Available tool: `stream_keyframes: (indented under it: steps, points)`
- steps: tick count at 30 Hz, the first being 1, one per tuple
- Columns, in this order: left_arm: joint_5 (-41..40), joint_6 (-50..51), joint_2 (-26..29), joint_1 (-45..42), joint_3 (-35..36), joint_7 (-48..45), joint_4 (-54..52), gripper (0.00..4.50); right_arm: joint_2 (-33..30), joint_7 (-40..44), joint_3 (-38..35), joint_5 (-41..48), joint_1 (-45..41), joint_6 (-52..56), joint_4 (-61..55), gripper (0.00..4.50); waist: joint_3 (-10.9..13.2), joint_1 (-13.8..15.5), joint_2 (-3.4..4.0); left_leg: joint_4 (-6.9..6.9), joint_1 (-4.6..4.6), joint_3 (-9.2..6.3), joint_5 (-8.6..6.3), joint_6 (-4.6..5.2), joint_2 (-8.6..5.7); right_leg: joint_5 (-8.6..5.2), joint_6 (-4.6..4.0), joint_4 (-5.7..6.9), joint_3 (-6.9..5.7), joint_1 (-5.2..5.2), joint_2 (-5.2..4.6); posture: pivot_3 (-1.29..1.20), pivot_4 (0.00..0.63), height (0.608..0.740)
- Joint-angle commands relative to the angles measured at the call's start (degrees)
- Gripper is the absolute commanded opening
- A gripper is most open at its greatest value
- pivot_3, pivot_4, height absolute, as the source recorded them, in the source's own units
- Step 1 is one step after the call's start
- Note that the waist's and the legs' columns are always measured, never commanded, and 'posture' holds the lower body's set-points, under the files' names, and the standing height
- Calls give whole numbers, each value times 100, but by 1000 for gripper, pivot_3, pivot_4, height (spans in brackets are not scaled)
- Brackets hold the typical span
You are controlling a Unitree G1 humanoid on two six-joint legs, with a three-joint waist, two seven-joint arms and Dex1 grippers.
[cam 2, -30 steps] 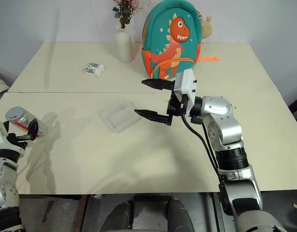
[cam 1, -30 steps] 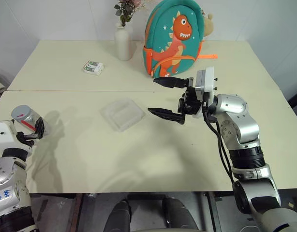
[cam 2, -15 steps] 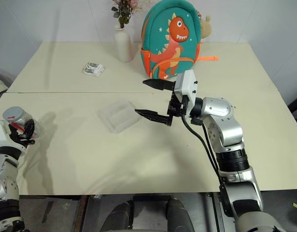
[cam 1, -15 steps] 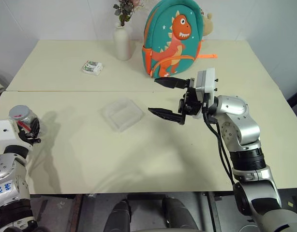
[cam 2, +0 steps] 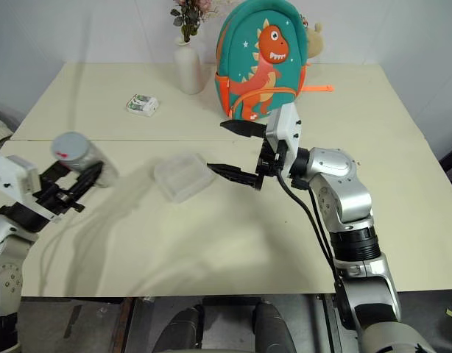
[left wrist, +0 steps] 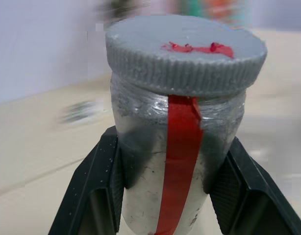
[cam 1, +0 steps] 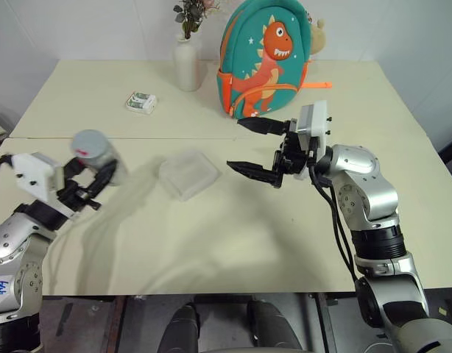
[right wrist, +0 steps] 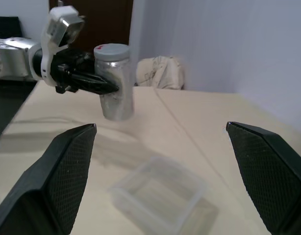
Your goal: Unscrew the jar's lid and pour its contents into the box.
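Note:
My left gripper [cam 1: 93,179] is shut on the jar [cam 1: 95,154], a small silvery cylinder with a red strip down its side, held upright above the table at the left. The grey lid [left wrist: 185,49] with its red mark sits screwed on top. In the left wrist view both black fingers [left wrist: 99,191] press the jar's wall [left wrist: 140,196]. The contents are hidden inside. The clear box [cam 1: 188,171] lies on the table between the arms. My right gripper [cam 1: 235,143] hovers open just right of the box, pointing at the jar [right wrist: 114,85], with nothing between its fingers.
A white flower vase [cam 1: 187,65] and a teal dinosaur backpack [cam 1: 264,59] stand at the back of the table. A small white-and-green packet [cam 1: 141,102] lies at the back left. A seam [cam 1: 174,137] crosses the table behind the box.
My left arm has swung the jar up and to the right, from the table's left edge towards the box. The right gripper has stayed where it was, open.

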Motion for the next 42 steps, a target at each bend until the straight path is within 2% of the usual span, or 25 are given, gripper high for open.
stream_keyframes:
  steps: [1, 7, 11, 19, 23, 28, 31, 35, 40, 42]
  points:
    - [-300, 504, 168, -460, -452, -315, -120, 1913, 16, -209, 173, 435, -83, 855, -764, 4500, 1, -1, 1, 0, 0, 0, 0, 0, 2, 0, -1, 1, 0, 0, 3, 0, 150, 740]
    - [16, 714, 49, -1268, -1291, -600, 289, 1913, 197, -786, 677, 347, -450, 1892, -1065, 4500, 1, -57, 1, 0, -1, -1, 0, 0, 10, 0, -3, -1, -1, -1, 13, 0, 150, 740]
    - [13, 743, -56, -1478, -1533, -785, 381, 1913, 500, -1204, 815, 276, -753, 2253, -892, 4500, 1, -110, 1, 0, -2, -1, 0, -1, 15, 1, -5, 0, 0, -5, 18, 0, 150, 740]
    - [22, 811, -158, -1476, -1701, -902, 294, 1913, 838, -1562, 934, -72, -1071, 2197, -387, 4500, 1, -100, 1, 1, -32, -1, -2, -2, 23, -1, -8, 2, 0, -36, 25, 0, 150, 740]
    - [45, 808, -218, -1478, -1712, -866, 268, 1913, 930, -1565, 939, -130, -1114, 2187, -305, 4500, 0, -103, 1, 17, -84, -1, 1, -7, 22, -1, -8, 37, 4, -98, 25, 0, 150, 740]
    - [89, 797, -299, -1448, -1713, -843, 221, 1913, 1026, -1549, 900, -157, -1133, 2145, -253, 4500, 0, -112, 1, 18, -83, -1, 5, -13, 27, 0, -11, 49, 5, -103, 34, 0, 150, 740]
    - [109, 792, -321, -1442, -1705, -836, 219, 1913, 1068, -1542, 867, -143, -1137, 2109, -242, 3852, 0, -108, 1, 19, -81, -2, 7, -15, 27, 1, -13, 52, 5, -102, 35, 0, 150, 740]
    - [126, 784, -334, -1447, -1704, -829, 230, 1913, 1096, -1479, 849, -114, -1142, 2091, -254, 2555, 0, -107, 1, 22, -81, -2, 8, -15, 27, 1, -13, 55, 5, -102, 35, 0, 150, 740]
    - [89, 764, -370, -1518, -1689, -841, 266, 1913, 1035, -1293, 907, -93, -1089, 2071, -293, 2536, 0, -108, 1, 21, -81, -2, 8, -15, 27, 1, -13, 55, 5, -102, 36, 0, 150, 740]
    - [-43, 790, -381, -1611, -1682, -981, 298, 1913, 910, -923, 909, -63, -1136, 1859, -192, 2536, 0, -103, 1, 21, -81, -2, 8, -15, 28, 2, -13, 55, 5, -102, 36, 0, 150, 740]
